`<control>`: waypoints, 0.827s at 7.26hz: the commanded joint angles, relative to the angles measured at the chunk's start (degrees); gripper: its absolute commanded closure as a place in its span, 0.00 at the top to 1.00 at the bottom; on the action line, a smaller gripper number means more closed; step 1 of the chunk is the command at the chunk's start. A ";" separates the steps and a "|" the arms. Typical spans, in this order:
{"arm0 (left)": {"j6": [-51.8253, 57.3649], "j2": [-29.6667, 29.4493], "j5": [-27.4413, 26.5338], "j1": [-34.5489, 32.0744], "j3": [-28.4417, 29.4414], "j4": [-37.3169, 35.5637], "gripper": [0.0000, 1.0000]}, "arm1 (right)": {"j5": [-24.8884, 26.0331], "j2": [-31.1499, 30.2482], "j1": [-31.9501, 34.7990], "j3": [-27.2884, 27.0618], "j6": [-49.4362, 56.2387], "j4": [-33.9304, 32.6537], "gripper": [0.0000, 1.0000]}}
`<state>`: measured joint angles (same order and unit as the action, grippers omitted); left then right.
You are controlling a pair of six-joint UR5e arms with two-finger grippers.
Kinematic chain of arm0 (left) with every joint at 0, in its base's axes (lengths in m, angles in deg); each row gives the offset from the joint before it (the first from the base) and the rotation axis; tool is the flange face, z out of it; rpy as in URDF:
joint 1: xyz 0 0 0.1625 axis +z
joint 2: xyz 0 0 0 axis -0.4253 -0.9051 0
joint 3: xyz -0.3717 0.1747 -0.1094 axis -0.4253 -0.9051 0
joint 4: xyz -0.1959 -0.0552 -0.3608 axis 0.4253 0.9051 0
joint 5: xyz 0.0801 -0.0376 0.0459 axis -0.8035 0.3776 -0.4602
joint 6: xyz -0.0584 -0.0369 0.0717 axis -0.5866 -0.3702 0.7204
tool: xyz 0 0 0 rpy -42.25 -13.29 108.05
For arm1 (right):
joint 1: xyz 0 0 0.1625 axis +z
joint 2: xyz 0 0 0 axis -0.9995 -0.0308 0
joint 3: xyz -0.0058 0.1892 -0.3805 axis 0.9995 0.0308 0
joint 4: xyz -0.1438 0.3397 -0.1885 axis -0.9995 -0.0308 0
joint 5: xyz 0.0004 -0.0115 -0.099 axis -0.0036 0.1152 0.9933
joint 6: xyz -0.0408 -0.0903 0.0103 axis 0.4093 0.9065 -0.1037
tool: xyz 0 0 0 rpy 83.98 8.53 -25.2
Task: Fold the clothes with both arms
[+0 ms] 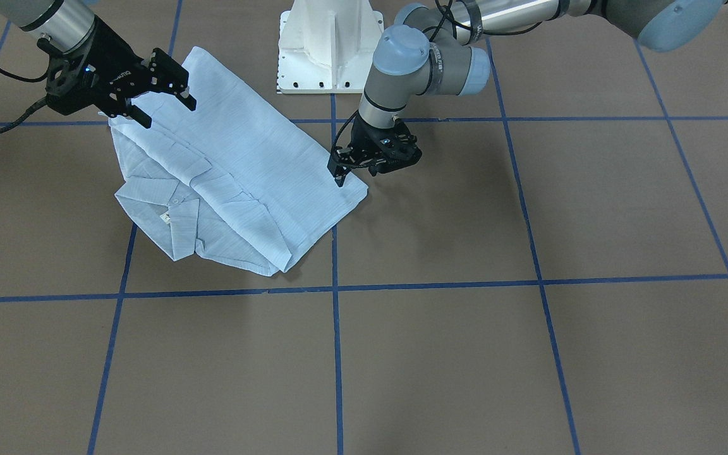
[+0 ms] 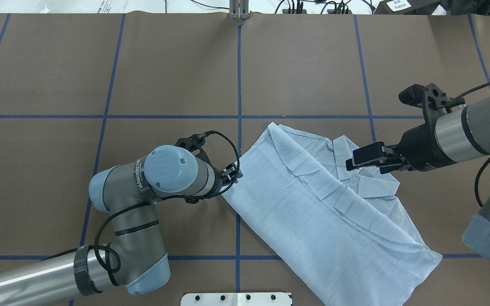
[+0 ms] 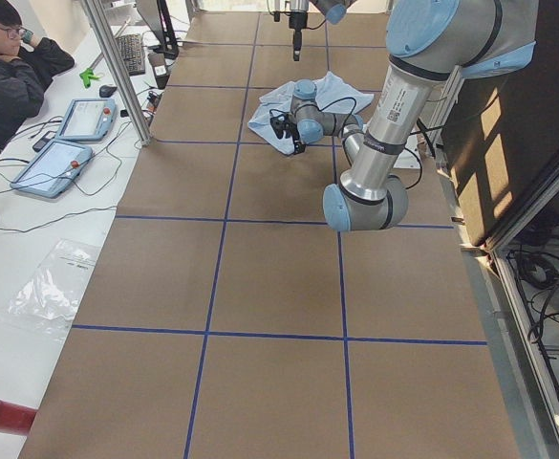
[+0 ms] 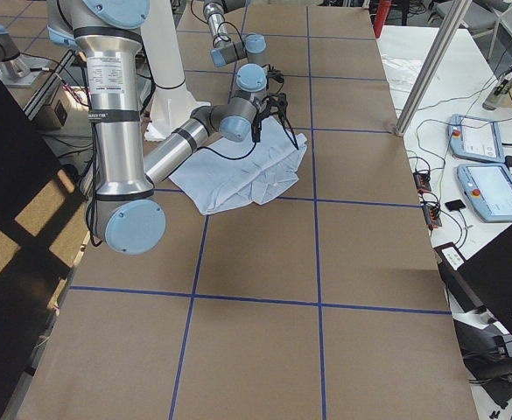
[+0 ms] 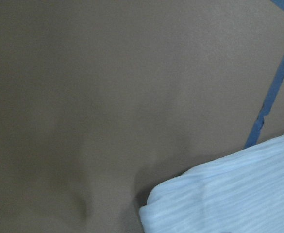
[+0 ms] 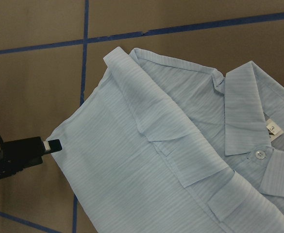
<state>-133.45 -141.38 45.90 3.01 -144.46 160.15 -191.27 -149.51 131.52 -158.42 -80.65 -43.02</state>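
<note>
Light blue, finely striped cloth: the shirt [image 2: 296,212] lies partly folded on the brown table [image 2: 164,63], right of the centre line of blue tape [image 2: 239,76] and just beyond the white pedestal [image 1: 329,44]. Its long body runs aslant from the far left to the near right, with one side panel turned over onto the front in several flat pleats. The collar [image 6: 243,111] lies spread on the far right edge, a pale button [image 6: 258,155] and a small white label showing beside it. My left gripper [image 1: 340,180] points down at the shirt's left corner, fingertips at the hem; how far its jaws stand apart, and whether they pinch any cloth, I cannot tell, and the left wrist view shows only that corner lying flat on the table. My right gripper [image 2: 366,163] points steeply down above the collar end, jaws spread wide and holding nothing, clear of the cloth. A person [image 3: 7,67] sits at a side bench, well apart from the table.
</note>
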 commanded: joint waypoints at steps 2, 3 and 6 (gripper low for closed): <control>0.15 -0.54 -0.03 0.01 1.05 0.19 0.83 | 0.01 0.00 0.04 0.01 0.00 0.00 1.00; 0.15 -0.54 -0.03 0.01 1.23 0.28 0.82 | 0.01 0.00 0.04 0.01 0.00 0.09 1.00; 0.15 -0.54 -0.03 0.01 1.93 0.28 0.65 | 0.10 0.00 0.04 0.01 0.00 0.09 1.00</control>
<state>-133.31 -141.91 45.87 3.02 -142.76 160.41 -191.18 -149.51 131.54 -158.40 -80.65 -42.94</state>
